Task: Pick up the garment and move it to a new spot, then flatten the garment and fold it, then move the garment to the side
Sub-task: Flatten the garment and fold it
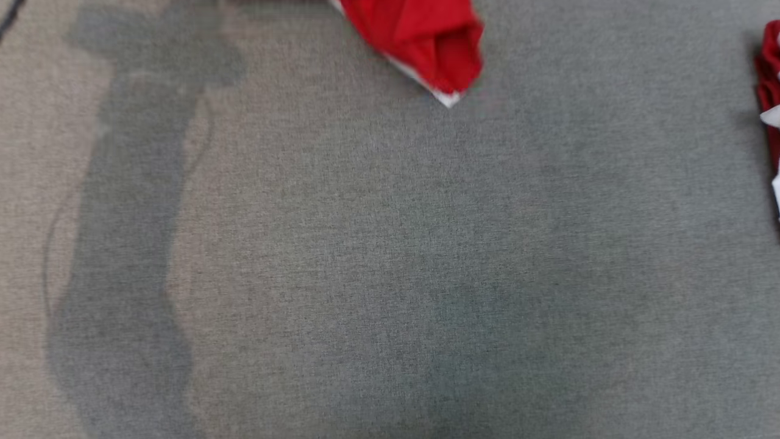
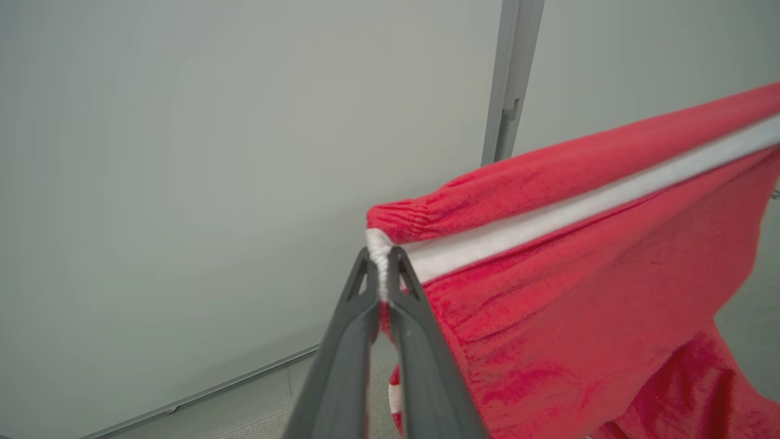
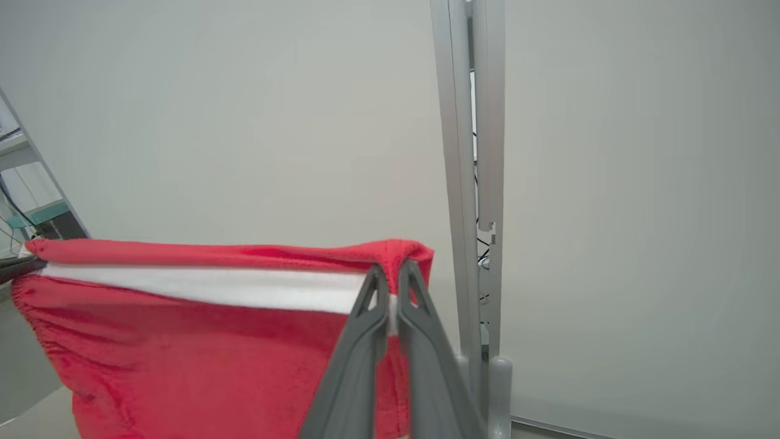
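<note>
Nearest to us in the left wrist view, our left gripper (image 2: pixel 382 259) presses its two dark fingers together on the white band (image 2: pixel 548 225) of the red garment (image 2: pixel 579 305) — the gathered end of that band sits right between the tips. From there the cloth stretches away to the right of that view, the band taut and the red body hanging below it. In the right wrist view our right gripper (image 3: pixel 393 274) is likewise pinched tight on the garment's upper edge, where red hem meets white band. The cloth runs off to the left of that view and drops beneath the fingers. So we hold the garment by two ends, spread between the grippers.

From the head, the grey worktop (image 1: pixel 365 274) spreads under us, a long shadow (image 1: pixel 134 244) on its left side. At its far edge a red fold with a white tip comes into view, and more red shows at the right edge — whether either touches the worktop we cannot tell. Beyond the cloth stand a pale wall (image 2: pixel 183 152) and a grey upright post (image 3: pixel 466 152).
</note>
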You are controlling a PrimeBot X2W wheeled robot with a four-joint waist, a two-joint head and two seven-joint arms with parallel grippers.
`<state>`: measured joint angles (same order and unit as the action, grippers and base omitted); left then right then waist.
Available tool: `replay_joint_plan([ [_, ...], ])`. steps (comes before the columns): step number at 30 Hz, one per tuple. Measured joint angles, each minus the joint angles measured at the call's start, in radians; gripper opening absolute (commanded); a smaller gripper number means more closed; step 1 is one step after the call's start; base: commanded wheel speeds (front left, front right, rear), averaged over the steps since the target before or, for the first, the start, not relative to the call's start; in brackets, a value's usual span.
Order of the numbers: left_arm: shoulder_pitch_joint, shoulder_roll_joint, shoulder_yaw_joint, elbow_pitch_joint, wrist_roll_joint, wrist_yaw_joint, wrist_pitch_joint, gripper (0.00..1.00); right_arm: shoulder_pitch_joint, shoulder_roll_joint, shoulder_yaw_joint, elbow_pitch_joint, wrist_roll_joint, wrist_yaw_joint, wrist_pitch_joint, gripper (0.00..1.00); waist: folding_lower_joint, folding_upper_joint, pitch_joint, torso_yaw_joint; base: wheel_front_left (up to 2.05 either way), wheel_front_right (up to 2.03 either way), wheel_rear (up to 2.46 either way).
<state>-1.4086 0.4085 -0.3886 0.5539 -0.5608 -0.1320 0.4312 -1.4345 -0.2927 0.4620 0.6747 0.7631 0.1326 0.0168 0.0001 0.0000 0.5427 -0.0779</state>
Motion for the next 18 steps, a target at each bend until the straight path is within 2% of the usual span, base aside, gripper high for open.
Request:
replay_joint_plan([
  [7, -0.181, -0.061, -0.019, 0.133, 0.008, -0.003, -0.101, 0.0, -0.208, -0.008, -0.023, 0.12, -0.036, 0.004, -0.216, 0.0, 0.0, 0.0, 0.061, 0.02, 0.0, 0.0, 0.0],
  [11, -0.198, -0.071, -0.047, 0.177, -0.005, -0.003, -0.135, 0.0, -0.237, -0.002, -0.005, 0.14, -0.036, 0.004, -0.245, 0.0, 0.0, 0.0, 0.063, 0.025, 0.0, 0.0, 0.0],
  [18, -0.106, -0.063, -0.184, 0.229, -0.086, -0.002, -0.125, 0.0, -0.158, -0.018, 0.133, 0.151, 0.003, 0.001, -0.255, 0.0, -0.0001, 0.0, 0.049, 0.023, 0.0, 0.0, 0.0],
])
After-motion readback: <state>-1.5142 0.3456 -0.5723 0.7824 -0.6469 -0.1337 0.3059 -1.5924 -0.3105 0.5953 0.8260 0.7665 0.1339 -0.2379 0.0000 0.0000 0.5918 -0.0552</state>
